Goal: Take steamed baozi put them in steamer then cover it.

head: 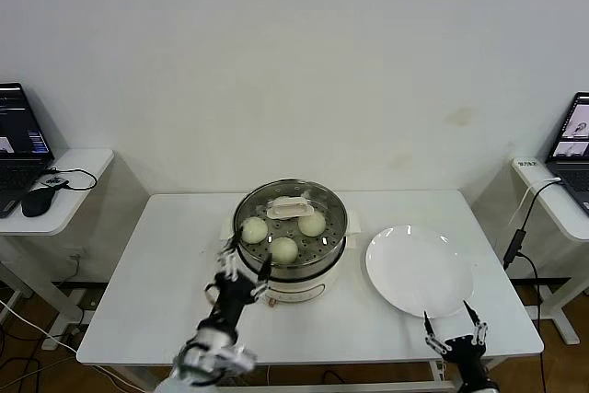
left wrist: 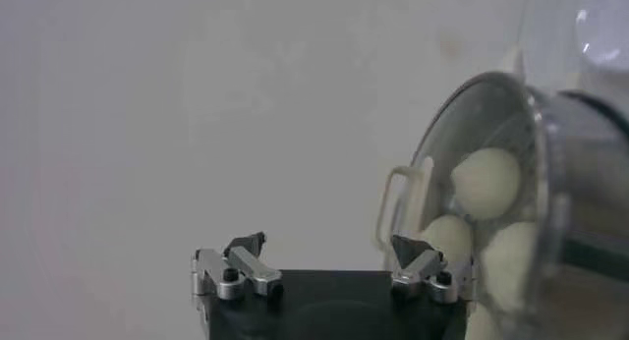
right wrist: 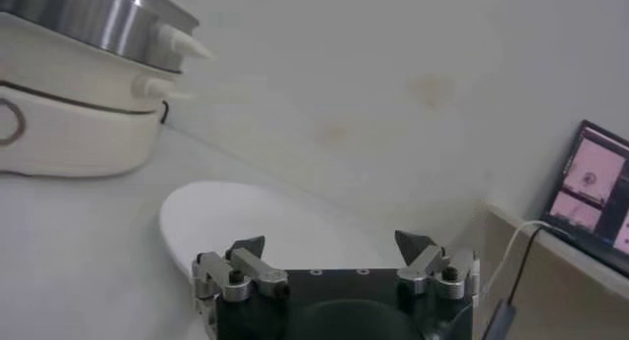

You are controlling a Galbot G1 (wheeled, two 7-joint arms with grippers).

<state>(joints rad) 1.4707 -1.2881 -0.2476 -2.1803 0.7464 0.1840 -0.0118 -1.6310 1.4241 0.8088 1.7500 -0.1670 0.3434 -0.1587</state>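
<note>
The steamer (head: 293,275) stands mid-table on its cream base, with a clear glass lid (head: 288,206) resting on it. Three baozi show through the glass, at the left (head: 255,229), right (head: 312,224) and front (head: 283,248); a fourth is hidden. My left gripper (head: 246,262) is open and empty, just off the steamer's front left. In the left wrist view (left wrist: 329,242) it faces the wall, with the lid (left wrist: 531,126) and the baozi (left wrist: 486,183) behind the glass off to the right. My right gripper (head: 448,319) is open and empty at the table's front edge, below the plate; its own view (right wrist: 329,242) shows nothing between the fingers.
A bare white plate (head: 419,273) lies right of the steamer and also shows in the right wrist view (right wrist: 265,224), with the steamer (right wrist: 79,18) beyond it. Side desks with laptops (head: 18,149) (head: 572,140) flank the table; a cable (head: 515,236) hangs at the right.
</note>
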